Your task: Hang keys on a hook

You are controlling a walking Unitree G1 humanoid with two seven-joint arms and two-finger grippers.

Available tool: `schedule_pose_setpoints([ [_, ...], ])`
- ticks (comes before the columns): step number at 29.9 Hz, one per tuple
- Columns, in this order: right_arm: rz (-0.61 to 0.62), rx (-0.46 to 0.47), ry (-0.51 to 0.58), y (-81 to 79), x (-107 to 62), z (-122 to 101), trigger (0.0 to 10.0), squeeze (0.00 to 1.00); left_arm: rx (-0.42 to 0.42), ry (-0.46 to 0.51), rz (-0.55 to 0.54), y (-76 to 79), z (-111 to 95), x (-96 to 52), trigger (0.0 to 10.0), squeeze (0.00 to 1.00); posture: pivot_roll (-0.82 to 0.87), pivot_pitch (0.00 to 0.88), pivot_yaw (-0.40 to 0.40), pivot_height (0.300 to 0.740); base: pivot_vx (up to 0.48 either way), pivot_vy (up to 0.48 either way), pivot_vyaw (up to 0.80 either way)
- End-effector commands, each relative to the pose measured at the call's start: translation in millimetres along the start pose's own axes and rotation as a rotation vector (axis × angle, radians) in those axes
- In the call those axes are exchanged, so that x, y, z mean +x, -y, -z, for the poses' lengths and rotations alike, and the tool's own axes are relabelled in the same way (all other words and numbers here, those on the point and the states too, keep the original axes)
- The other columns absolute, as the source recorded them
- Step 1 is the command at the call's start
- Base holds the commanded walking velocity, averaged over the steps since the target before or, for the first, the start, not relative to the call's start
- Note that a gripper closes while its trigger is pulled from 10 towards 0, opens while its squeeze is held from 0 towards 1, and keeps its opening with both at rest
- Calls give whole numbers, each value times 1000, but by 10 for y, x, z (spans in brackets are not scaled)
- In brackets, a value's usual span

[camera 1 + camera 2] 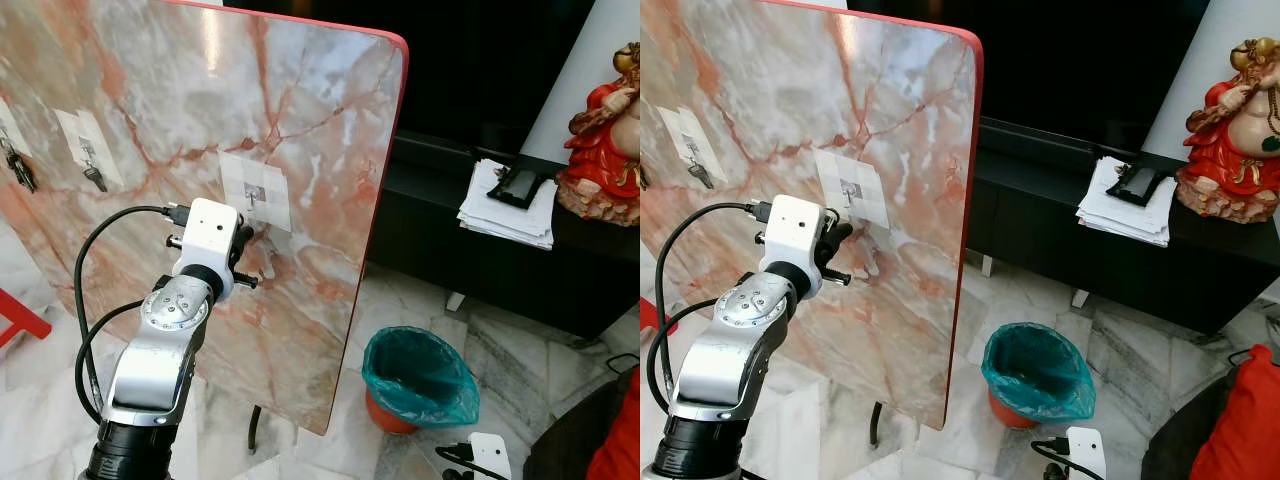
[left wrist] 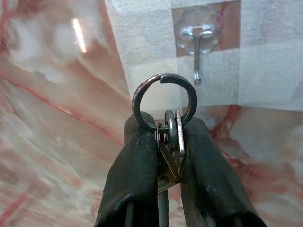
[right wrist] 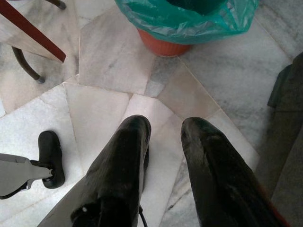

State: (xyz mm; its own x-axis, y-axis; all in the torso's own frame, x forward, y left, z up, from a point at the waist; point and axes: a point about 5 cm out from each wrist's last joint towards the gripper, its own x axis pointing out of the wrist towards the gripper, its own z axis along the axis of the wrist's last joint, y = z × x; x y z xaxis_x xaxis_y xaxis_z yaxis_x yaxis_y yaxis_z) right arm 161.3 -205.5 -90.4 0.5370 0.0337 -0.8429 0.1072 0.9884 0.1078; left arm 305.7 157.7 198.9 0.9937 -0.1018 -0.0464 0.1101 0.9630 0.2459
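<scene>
Here, left fingers point(image 2: 142, 165) pinch round steel keys point(image 2: 166, 137) below hook point(image 2: 198, 56).

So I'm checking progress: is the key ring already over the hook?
No, the key ring sits pinched between the left gripper's fingers, apart from the hook on the board.

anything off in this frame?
Nothing stands out. The left gripper pinches the keys with the key ring upright, just short of the clear hook on the marble board.

Head eyes look down at the marble board point(image 1: 300, 120); left wrist view sits close to its hook point(image 2: 199, 52)
</scene>
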Motion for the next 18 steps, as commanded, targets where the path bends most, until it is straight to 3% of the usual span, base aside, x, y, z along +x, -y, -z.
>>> schedule_pose_setpoints([
  [1, 17, 5, 3, 49, -9, -8, 10000, 0, -18, 6, -3, 7, -29, 30, 10000, 0, 0, 0, -86, 740, 0, 0, 0],
  [18, 22, 5, 0, 58, -14, 7, 10000, 0, -1, 18, 113, 104, -142, 59, 10000, 0, -4, 0, -85, 740, 0, 0, 0],
])
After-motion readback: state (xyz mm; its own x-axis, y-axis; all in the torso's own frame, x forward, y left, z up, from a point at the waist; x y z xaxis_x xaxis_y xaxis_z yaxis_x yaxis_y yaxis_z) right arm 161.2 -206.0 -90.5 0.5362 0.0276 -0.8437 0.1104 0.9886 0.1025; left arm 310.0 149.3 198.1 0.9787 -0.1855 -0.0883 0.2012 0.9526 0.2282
